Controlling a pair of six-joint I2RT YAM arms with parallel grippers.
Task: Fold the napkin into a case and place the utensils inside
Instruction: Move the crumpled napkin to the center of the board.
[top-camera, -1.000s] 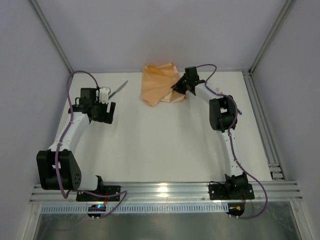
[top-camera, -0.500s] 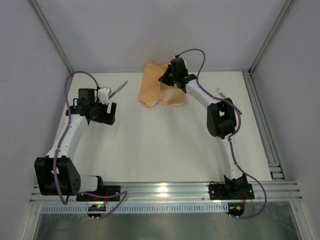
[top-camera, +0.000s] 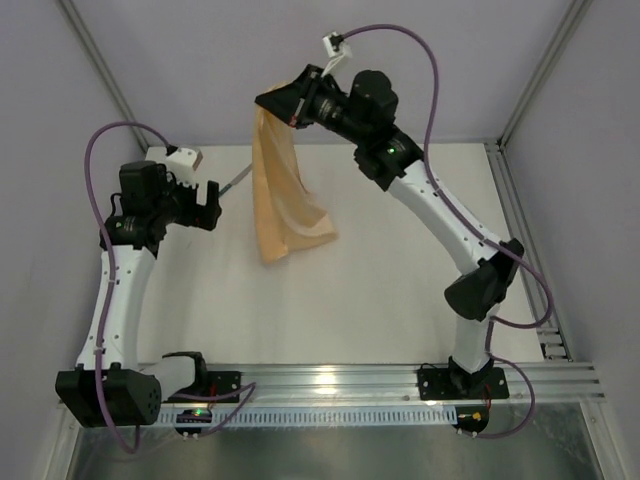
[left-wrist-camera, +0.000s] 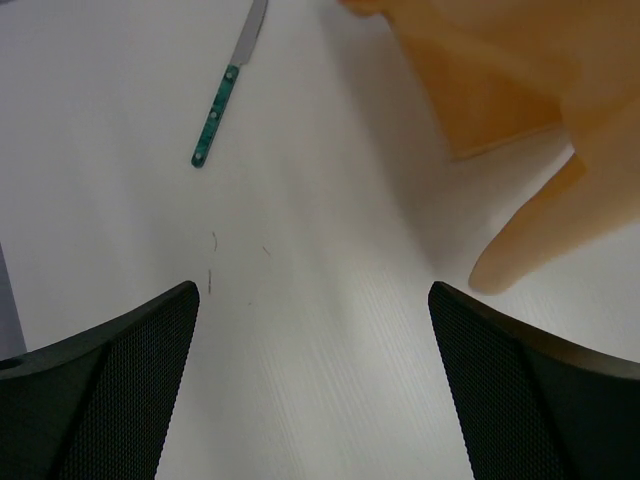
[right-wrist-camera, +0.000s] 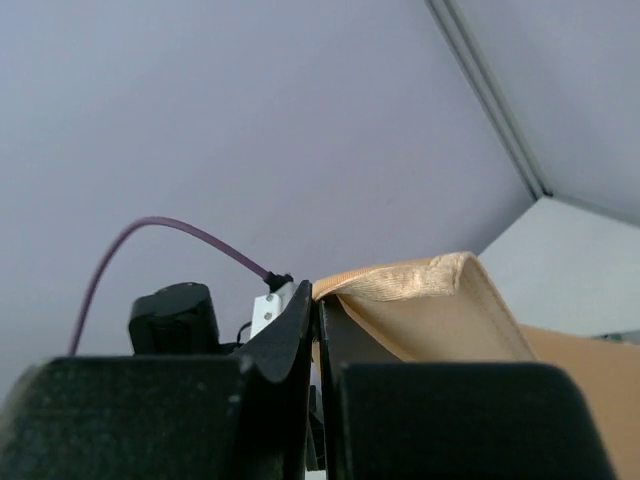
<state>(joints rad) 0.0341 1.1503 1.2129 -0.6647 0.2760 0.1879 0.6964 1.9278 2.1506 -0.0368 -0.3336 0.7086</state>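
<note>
High over the far edge of the tabletop (top-camera: 380, 260), your right gripper (top-camera: 283, 103) is pinched tight on the top hem of the napkin (top-camera: 285, 190), fingers together with the peach cloth caught between them. The napkin hangs down in a long loose drape, unfolded into no case yet, and its lower end reaches down near the middle of the tabletop. I can't tell whether it touches. Over on the left side, your left gripper (left-wrist-camera: 312, 290) hovers with its fingers spread wide apart, holding nothing. The knife (left-wrist-camera: 222, 100) lies flat near the far left corner, green handle toward the arm, just beside the hanging cloth and apart from it.
</note>
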